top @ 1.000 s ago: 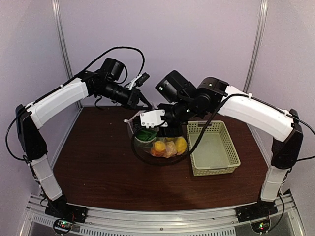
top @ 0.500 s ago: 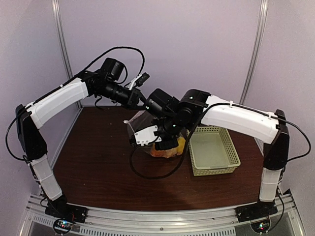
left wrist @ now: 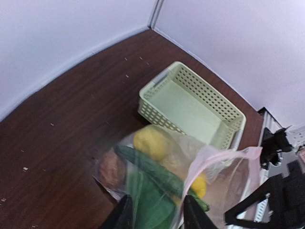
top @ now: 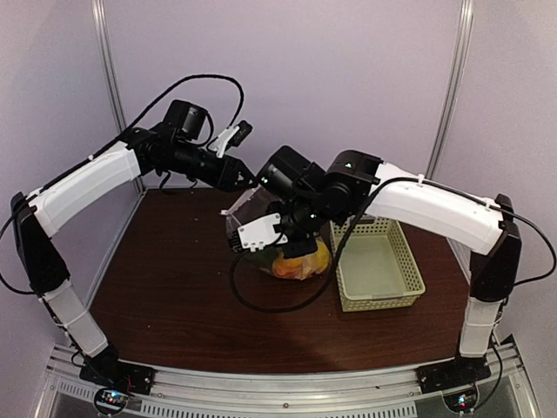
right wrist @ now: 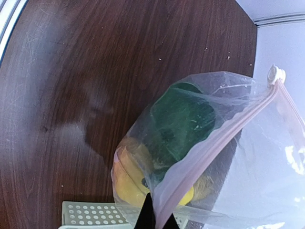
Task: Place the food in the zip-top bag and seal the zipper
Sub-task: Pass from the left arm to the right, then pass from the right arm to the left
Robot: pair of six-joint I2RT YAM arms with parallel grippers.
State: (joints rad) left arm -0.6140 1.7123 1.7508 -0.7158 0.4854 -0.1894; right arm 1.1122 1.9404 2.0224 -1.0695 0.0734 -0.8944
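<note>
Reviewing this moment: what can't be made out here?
Top view: the right arm covers the zip-top bag's mouth.
Left wrist: food blurred near the lens; whether the left end effector grips is unclear.
Right wrist: zipper runs off the right edge; sealing unknown.

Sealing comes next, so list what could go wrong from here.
1. The right tool pinches the zipper at one spot; if it slips out while sliding, the bag may stay open.
2. The cucumber lies well below the zipper but might jam the seal if it shifts up.
</note>
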